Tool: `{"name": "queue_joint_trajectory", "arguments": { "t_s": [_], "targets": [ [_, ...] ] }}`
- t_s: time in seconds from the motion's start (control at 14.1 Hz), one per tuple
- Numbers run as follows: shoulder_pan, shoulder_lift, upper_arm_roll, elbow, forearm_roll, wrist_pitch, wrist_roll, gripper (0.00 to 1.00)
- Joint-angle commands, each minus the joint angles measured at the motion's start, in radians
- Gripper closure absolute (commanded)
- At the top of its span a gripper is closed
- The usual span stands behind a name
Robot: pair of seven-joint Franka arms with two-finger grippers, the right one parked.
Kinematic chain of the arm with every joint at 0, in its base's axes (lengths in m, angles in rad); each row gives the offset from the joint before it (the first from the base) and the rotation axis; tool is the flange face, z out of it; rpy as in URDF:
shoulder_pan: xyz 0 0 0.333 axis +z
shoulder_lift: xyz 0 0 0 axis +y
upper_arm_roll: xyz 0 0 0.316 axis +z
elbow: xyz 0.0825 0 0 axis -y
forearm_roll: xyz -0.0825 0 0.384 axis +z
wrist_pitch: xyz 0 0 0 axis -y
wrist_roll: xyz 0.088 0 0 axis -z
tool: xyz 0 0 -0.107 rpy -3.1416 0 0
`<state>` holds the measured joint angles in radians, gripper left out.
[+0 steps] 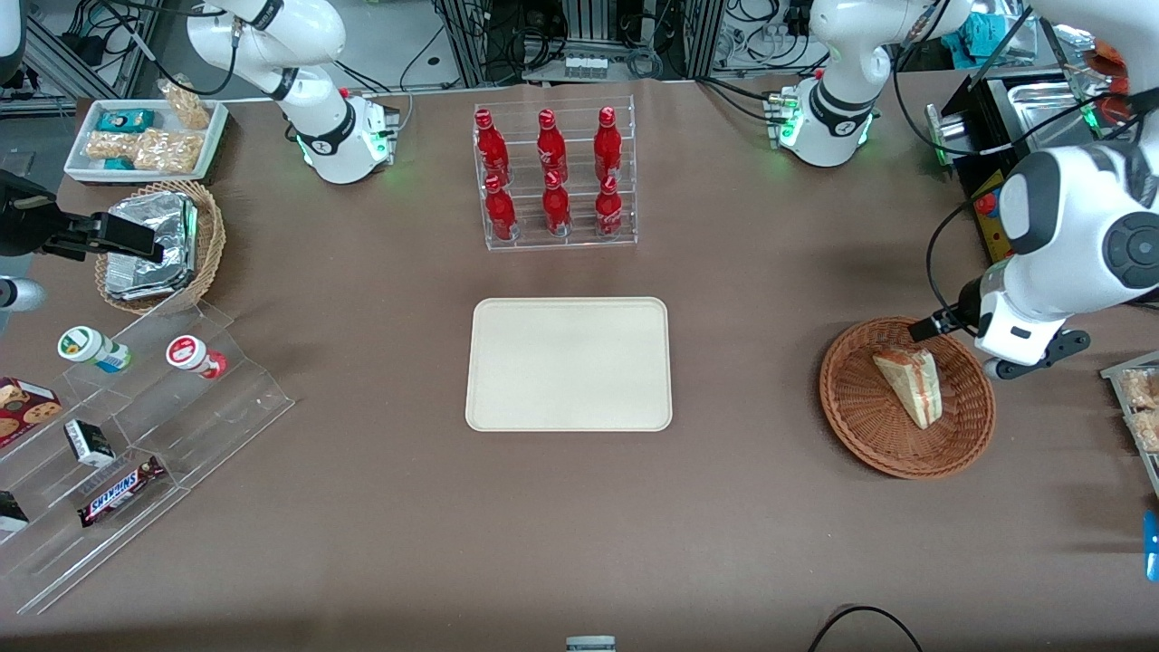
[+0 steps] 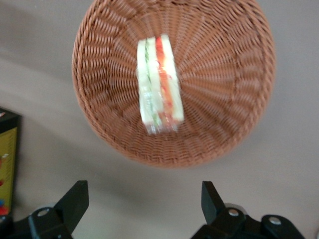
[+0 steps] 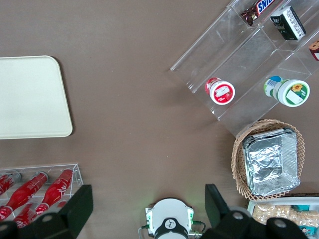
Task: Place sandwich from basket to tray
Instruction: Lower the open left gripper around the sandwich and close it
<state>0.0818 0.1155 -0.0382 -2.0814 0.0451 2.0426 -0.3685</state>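
Note:
The sandwich (image 1: pixel 911 384) (image 2: pixel 160 84), a pale bread wedge with red and green layers, lies in the round reddish-brown basket (image 1: pixel 860 426) (image 2: pixel 239 119) toward the working arm's end of the table. My gripper (image 2: pixel 145 200) hangs above the basket and the sandwich, open with nothing between its black fingers (image 2: pixel 75 199). In the front view the arm's wrist (image 1: pixel 1014 330) sits over the basket's edge. The cream-beige tray (image 1: pixel 569 364) (image 3: pixel 30 97) lies bare at the table's middle.
A clear rack of red bottles (image 1: pixel 553 177) stands farther from the front camera than the tray. Toward the parked arm's end are a tan basket with foil packages (image 1: pixel 156 246), a clear stepped shelf of snacks (image 1: pixel 127 426) and a white snack tray (image 1: pixel 145 136).

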Motion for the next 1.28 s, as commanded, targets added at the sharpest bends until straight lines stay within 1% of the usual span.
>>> {"name": "queue_joint_trajectory", "arguments": {
  "t_s": [0.0, 0.14, 0.5, 0.71, 0.92, 1.21],
  "targets": [
    [0.015, 0.035, -0.002, -0.065, 0.010, 0.149, -0.013, 0.00],
    [0.039, 0.075, 0.000, -0.069, 0.010, 0.217, -0.015, 0.00],
    [0.041, 0.148, -0.002, -0.066, -0.007, 0.320, -0.023, 0.00],
    [0.039, 0.164, -0.002, -0.065, -0.008, 0.321, -0.033, 0.00],
    [0.039, 0.142, -0.002, -0.055, -0.008, 0.307, -0.047, 0.00],
    [0.029, 0.142, -0.006, -0.039, -0.007, 0.301, -0.156, 0.00]
  ]
}}
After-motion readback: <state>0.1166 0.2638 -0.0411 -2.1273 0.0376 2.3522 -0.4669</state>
